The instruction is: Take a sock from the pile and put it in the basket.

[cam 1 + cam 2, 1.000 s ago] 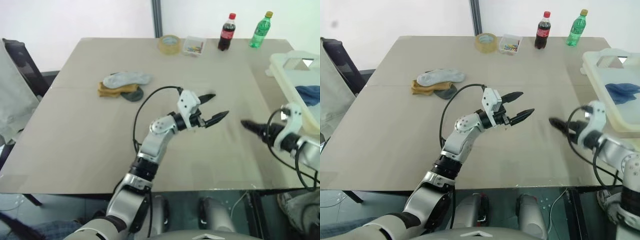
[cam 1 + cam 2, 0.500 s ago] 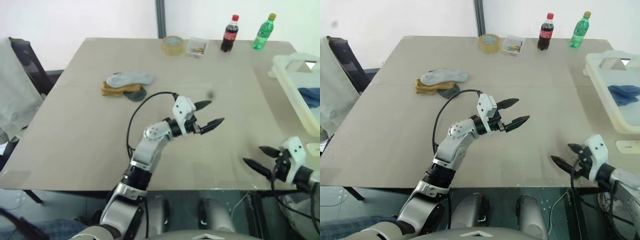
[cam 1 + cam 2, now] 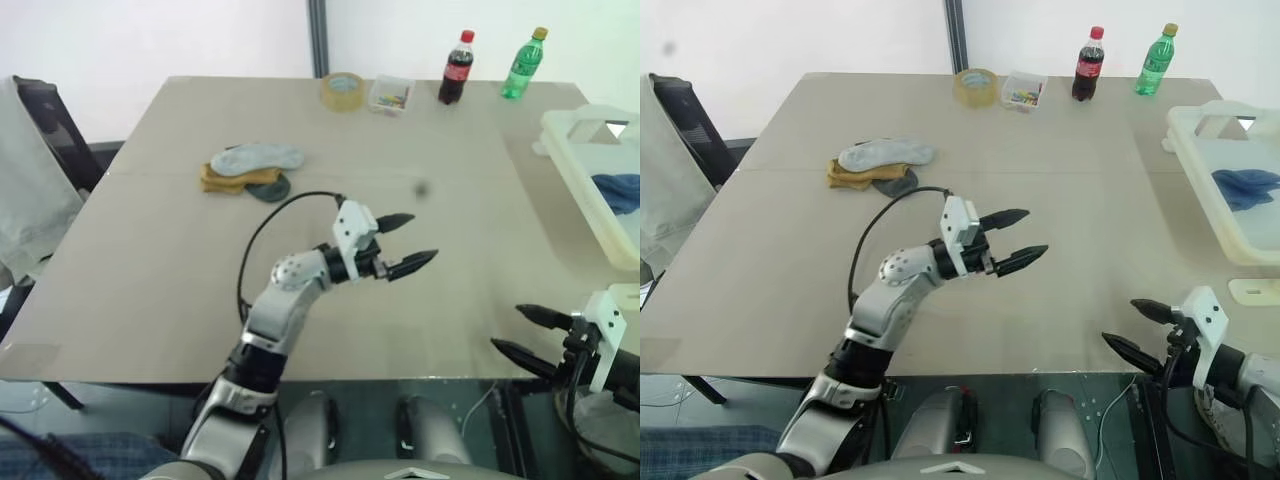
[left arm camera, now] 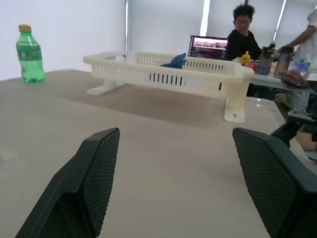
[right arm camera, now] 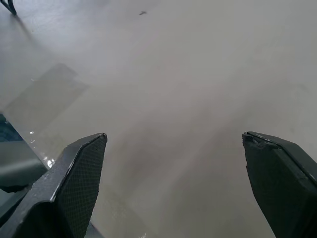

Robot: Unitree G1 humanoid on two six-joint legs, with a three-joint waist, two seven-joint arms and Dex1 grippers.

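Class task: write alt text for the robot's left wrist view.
Two open black fingers frame a beige table. Beyond them stands a cream slotted basket holding a blue sock, with a green bottle to one side and a seated person behind.

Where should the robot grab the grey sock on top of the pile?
Probably from above, at the free toe end of the grey sock. It lies flat and long on top of the pile, and that end sticks out past the yellow sock, so open fingers could pinch it alone.
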